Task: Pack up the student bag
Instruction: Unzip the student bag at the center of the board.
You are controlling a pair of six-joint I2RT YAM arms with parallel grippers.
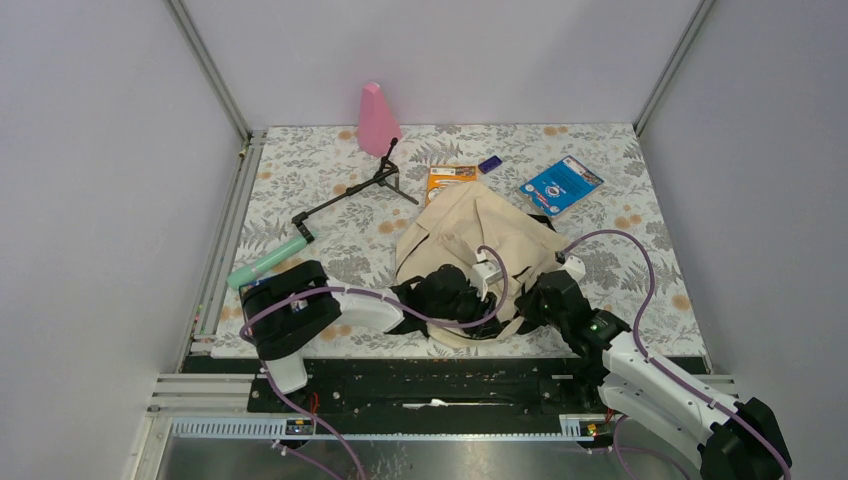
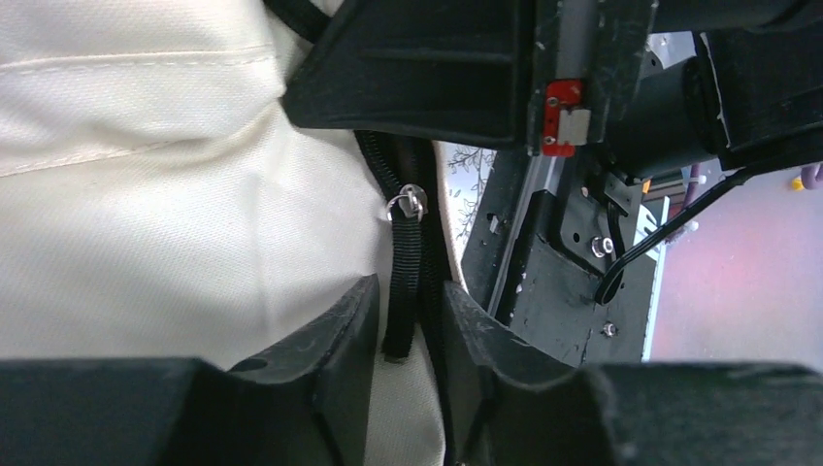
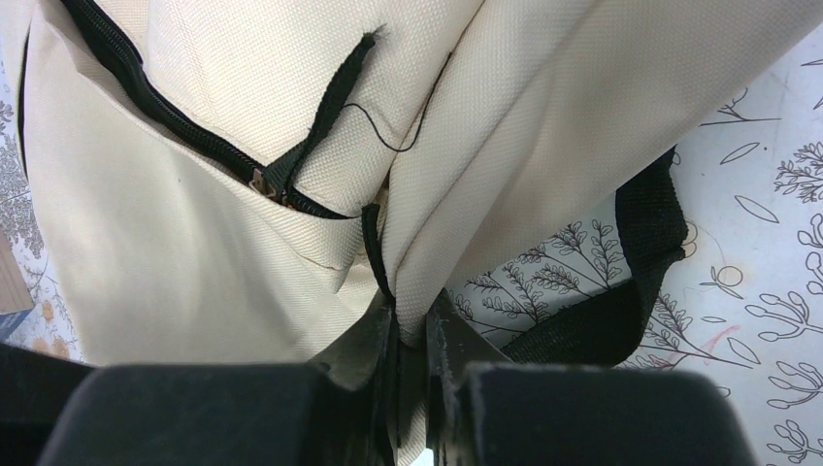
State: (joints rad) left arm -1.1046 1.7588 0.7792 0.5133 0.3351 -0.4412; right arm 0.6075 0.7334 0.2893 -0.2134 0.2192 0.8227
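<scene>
The student bag [image 1: 470,225] is clamped by right gripper [image 3: 412,325] at its edge, left gripper [image 2: 411,301] closing on zipper strap [image 2: 400,262].

1. The left arm [image 1: 350,305] lies low, its forearm reaching sideways from its base toward the near left side of the student bag [image 1: 470,225].
2. The left gripper [image 2: 410,340] presses against the bag's near side. Its jaws stand narrowly apart around the bag's black zipper strip and are still closing on it.
3. The right arm [image 1: 640,365] rises from its base and bends inward to the bag's near right corner.
4. The right gripper [image 3: 410,335] has its fingers [image 3: 361,351] clamped tight on a fold of the bag's edge.
5. Both wrists sit close together at the bag's near edge.
</scene>
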